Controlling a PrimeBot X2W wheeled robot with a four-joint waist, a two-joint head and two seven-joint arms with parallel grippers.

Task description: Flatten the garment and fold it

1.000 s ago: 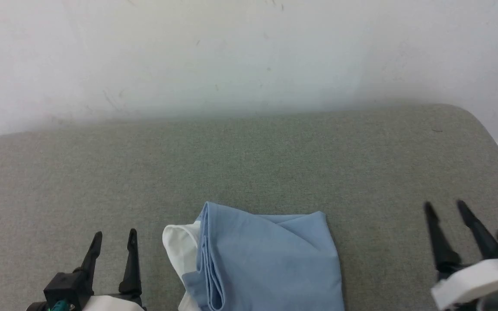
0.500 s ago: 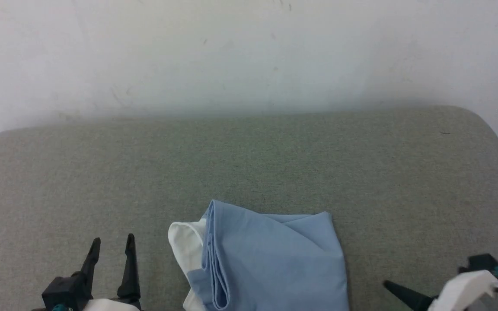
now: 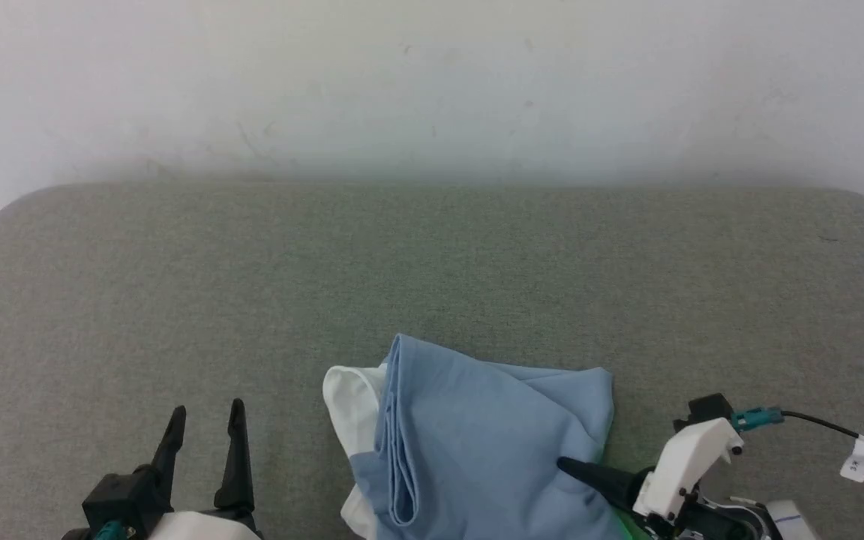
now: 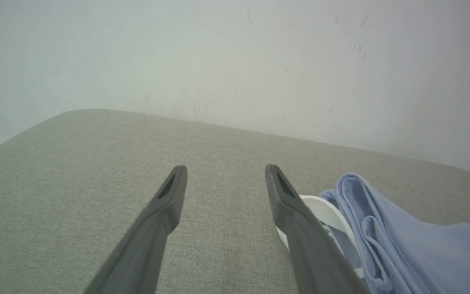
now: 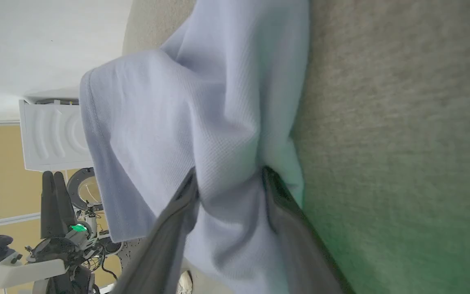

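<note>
**A:** What does the right gripper (image 5: 230, 171) have?

**B:** Its two dark, tapered fingers pinch a bunch of the shirt (image 3: 477, 435) between them. The cloth is soft, pale blue and finely ribbed, and it creases toward the fingertips. In the head view I can make out one finger on the cloth, but not the other.

**A:** And beyond the fingers?

**B:** The shirt lies folded in thick layers on the cushion (image 3: 432, 285), a grey-green woven pad with round corners. The near part of the shirt is cut off by the picture edge. A smooth white collar (image 3: 349, 397) comes out at the side far from this gripper. Its small print is too small to read.

**A:** The left gripper (image 3: 208, 407)?

**B:** It is released, with the fingers apart and nothing between them, above bare cushion. The collar is to its right, not touching. Far behind stands a plain white wall (image 3: 432, 90) with small marks.
</note>
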